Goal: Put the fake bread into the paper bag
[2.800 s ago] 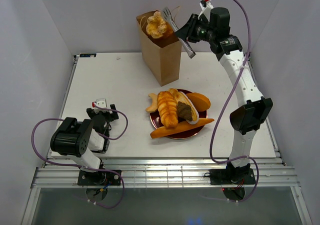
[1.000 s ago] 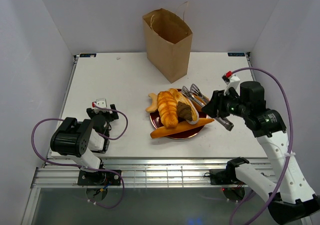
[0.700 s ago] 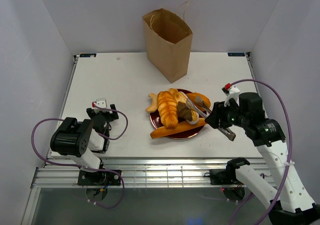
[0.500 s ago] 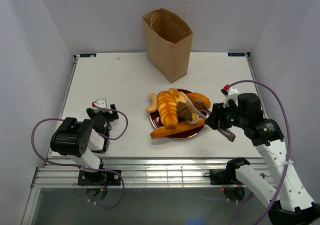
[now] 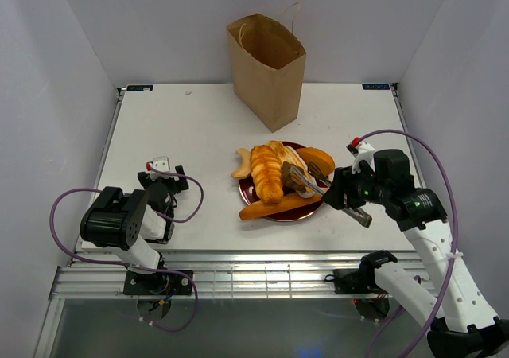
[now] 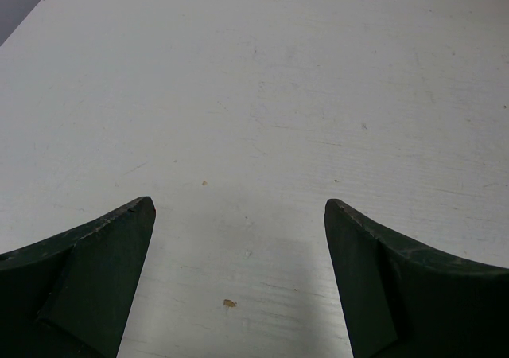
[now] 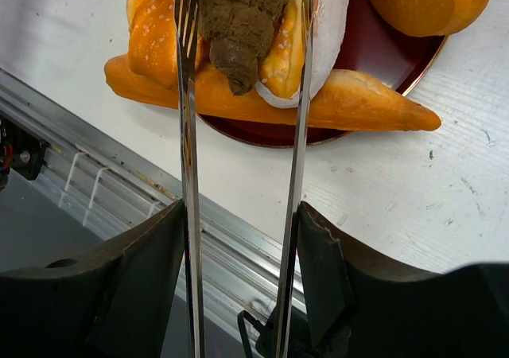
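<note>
At the centre of the white table (image 5: 183,127), glossy golden toy breads (image 5: 269,175) lie on a dark red round plate (image 7: 366,52). The right gripper (image 7: 242,215) clamps long metal tongs (image 7: 188,135), whose tips flank a dark brown croissant (image 7: 238,16). The left gripper (image 6: 238,215), spread wide, holds nothing. The tall brown paper bag (image 5: 270,71) stands by the far edge.

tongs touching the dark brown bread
Cannot tell. In the right wrist view the tongs straddle the dark brown bread, their blades close along its sides, but neither a gap nor contact shows plainly.
</note>
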